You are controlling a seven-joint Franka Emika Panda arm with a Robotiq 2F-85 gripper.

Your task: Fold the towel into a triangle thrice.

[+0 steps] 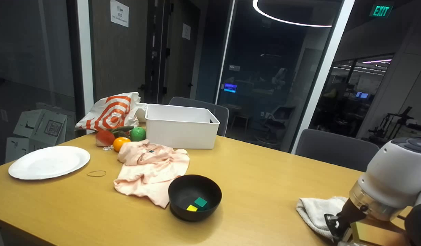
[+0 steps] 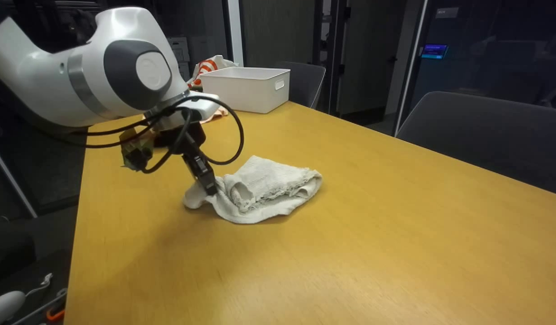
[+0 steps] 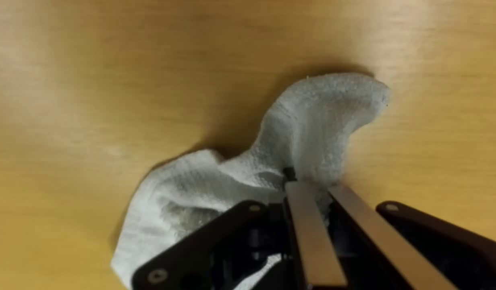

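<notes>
Both exterior views look dim behind a warmer, brighter surface (image 2: pixel 359 280), which carries a pale sheen. In an exterior view, 1 curved light (image 1: pixel 299 24) glows against dark glass (image 1: pixel 278 44). The wrist view is soft, its fingers (image 3: pixel 317 241) blurred, with dark shadow edging the towel (image 3: pixel 320 117).

A plate (image 1: pixel 49 163), black bowl (image 1: pixel 193 189) and white bin (image 1: pixel 181 135) share the table (image 1: pixel 258 181)

The towel (image 2: pixel 278 178) is off-white, the bowl (image 1: pixel 192 188) black, the white bag (image 1: pixel 113 110) ringed orange-red.
</notes>
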